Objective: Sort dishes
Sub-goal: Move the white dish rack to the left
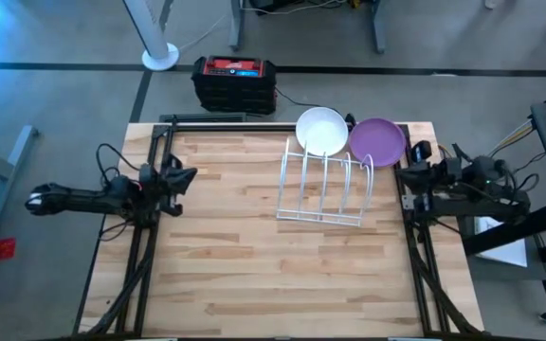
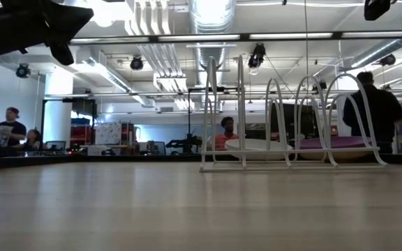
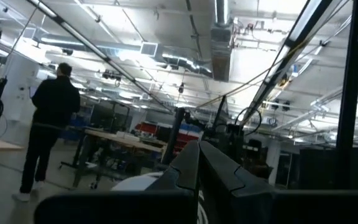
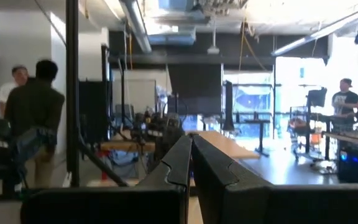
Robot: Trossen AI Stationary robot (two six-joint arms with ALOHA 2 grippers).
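My right gripper (image 1: 415, 152), jaws clenched, sat just beside the purple plate (image 1: 377, 140), to the right of the dish rack (image 1: 324, 188); left gripper (image 1: 186, 176) clenched, farther off.

High view looks straight down, low view level; both share the rack (image 1: 322, 188)

You have a white wire rack (image 1: 323, 189) standing upright on the wooden table (image 1: 235, 265). Beyond the table's far edge, a black and red case (image 1: 234, 80) sits on the floor, with a white fan base (image 1: 159, 57) near it.
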